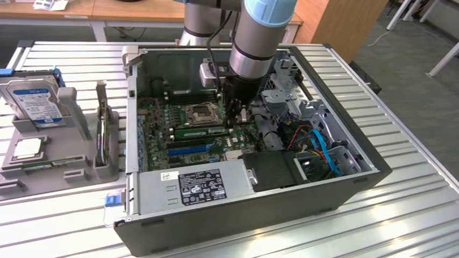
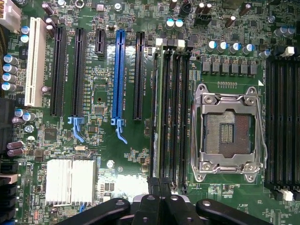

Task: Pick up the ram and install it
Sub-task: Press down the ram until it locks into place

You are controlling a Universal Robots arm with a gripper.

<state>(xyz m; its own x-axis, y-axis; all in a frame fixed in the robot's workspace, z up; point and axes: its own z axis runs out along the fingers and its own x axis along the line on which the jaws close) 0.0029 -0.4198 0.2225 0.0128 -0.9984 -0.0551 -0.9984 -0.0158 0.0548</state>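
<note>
Ram stood on edge in the memory slot nearest the expansion slots, beside the empty processor socket, inside the open computer case. The gripper hung just off its end, pinched closed on nothing. It looked light, stiff, thin and fragile, best held by its bare long edges; the grey tray outside held a hard drive.

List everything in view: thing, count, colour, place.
computer case: one, dark grey, open on the slatted table
motherboard: one, green, inside the case
ram: one, green stick, seated in the memory slot nearest the expansion slots
processor socket: one, silver frame, empty
blue expansion slot: one, among black slots
heatsink: one, silver
hard drive: one, blue-labelled, in the grey holder at the exterior view's left
gripper: one, black, shut, over the memory slots' end
</note>
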